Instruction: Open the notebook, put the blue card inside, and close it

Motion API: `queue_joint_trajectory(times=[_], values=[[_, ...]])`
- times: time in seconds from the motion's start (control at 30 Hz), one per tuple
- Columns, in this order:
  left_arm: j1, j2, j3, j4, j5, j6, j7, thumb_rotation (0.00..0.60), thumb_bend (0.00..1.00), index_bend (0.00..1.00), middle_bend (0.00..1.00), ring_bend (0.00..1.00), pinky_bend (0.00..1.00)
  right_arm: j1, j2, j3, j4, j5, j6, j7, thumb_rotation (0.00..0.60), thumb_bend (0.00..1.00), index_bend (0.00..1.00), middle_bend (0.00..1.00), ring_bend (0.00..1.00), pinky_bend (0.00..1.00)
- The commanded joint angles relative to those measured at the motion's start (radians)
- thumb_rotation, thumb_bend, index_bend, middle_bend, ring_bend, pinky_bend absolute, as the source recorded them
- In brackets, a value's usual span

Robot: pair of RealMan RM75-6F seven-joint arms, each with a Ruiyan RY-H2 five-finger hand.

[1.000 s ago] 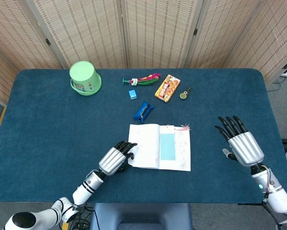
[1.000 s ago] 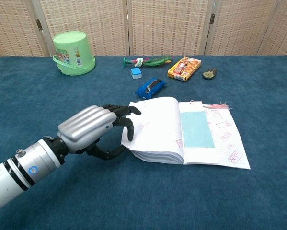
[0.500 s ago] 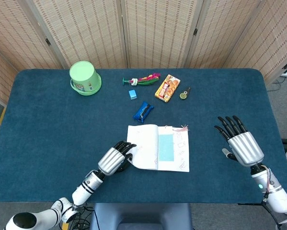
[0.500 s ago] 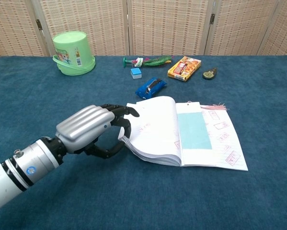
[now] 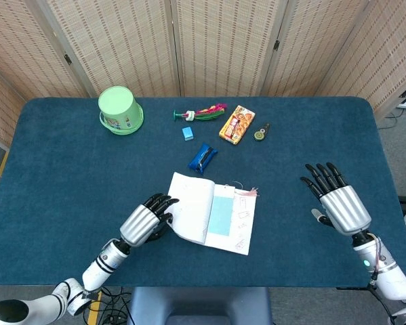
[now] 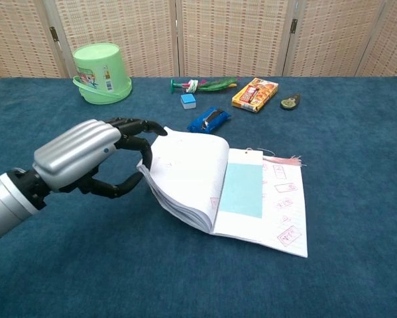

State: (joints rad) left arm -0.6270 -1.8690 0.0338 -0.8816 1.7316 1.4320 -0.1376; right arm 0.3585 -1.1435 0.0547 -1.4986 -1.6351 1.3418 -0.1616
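Grasping the notebook's [image 6: 205,185] left pages, the left hand [image 6: 85,159] is lifting them near the tabletop's [image 5: 67,176] front edge; blue card [image 6: 243,190] inside; right hand [image 5: 337,202] hovering, fingers spread.

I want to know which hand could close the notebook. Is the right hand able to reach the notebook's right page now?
Probably yes. The right hand hovers open, apart from the notebook, with only bare table between them. The blue card lies on that page.
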Motion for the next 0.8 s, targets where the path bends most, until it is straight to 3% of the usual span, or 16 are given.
queue_joint_trajectory(times=[0.03,0.4,0.8], values=[[0.011,0.039,0.010,-0.039,0.019,0.031,0.014,0.600,0.53,0.60,0.21,0.20,0.21,0.002,-0.002,0.001,-0.002,-0.005,0.001,-0.002,0.600,0.17,0.17,0.02,0.00,0.00],[-0.038,0.145,0.019,-0.224,0.136,0.068,0.146,0.600,0.53,0.60,0.21,0.19,0.21,-0.014,0.010,0.004,-0.013,-0.015,0.042,-0.003,0.600,0.17,0.17,0.03,0.00,0.00],[-0.163,0.160,-0.020,-0.381,0.227,-0.049,0.297,0.600,0.53,0.60,0.21,0.19,0.21,-0.034,0.014,0.006,-0.002,-0.011,0.069,0.016,0.600,0.17,0.17,0.03,0.00,0.00]])
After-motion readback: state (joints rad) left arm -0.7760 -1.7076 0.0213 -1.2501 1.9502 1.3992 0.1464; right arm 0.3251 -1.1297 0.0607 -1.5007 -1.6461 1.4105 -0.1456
